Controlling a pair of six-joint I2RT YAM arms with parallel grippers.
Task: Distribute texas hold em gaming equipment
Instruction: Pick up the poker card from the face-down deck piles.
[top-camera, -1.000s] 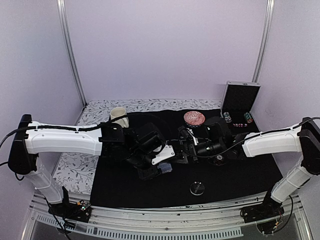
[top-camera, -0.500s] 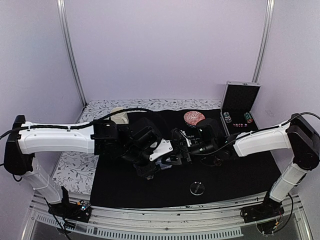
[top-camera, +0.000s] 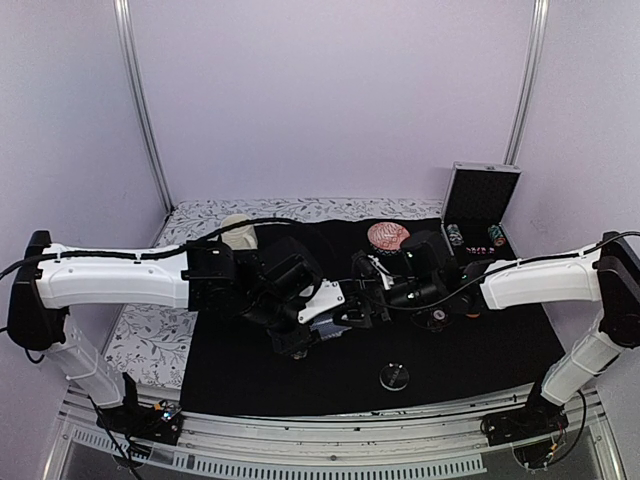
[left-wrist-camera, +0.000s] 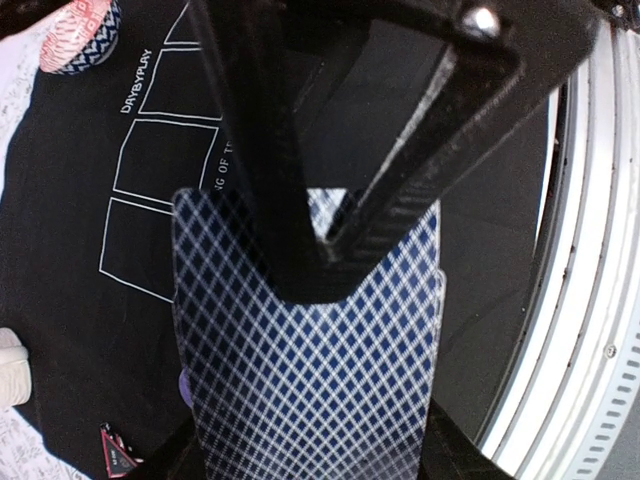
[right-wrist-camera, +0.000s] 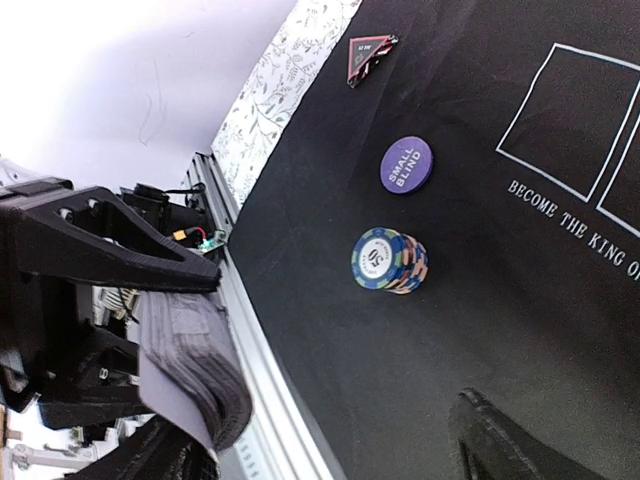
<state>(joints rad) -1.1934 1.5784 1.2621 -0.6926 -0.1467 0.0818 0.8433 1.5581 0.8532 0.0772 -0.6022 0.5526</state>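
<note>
The left gripper (left-wrist-camera: 312, 268) is clamped on a stack of playing cards (left-wrist-camera: 310, 380) with blue diamond backs and holds it over the black cloth mat (top-camera: 470, 345), near the middle of the table. In the left wrist view the cards fill the lower middle of the picture, and much of the mat shows. The right gripper (right-wrist-camera: 320, 450) is just beside the cards. Its fingers are wide apart with nothing between them, and the bottom edge of its own view cuts them off. From the top, both grippers are black on black and hard to tell apart. A purple round disc (right-wrist-camera: 406, 164), a small striped chip stack (right-wrist-camera: 390, 261) and a red-edged black triangle (right-wrist-camera: 367, 55) lie on the mat. A clear round disc (top-camera: 394, 377) lies near the front. The left arm hides part of the cream mug (top-camera: 238, 230). The red patterned bowl (top-camera: 388, 236) sits by the right arm. The open metal case (top-camera: 480, 195) at the back holds things too small to make out.
</note>
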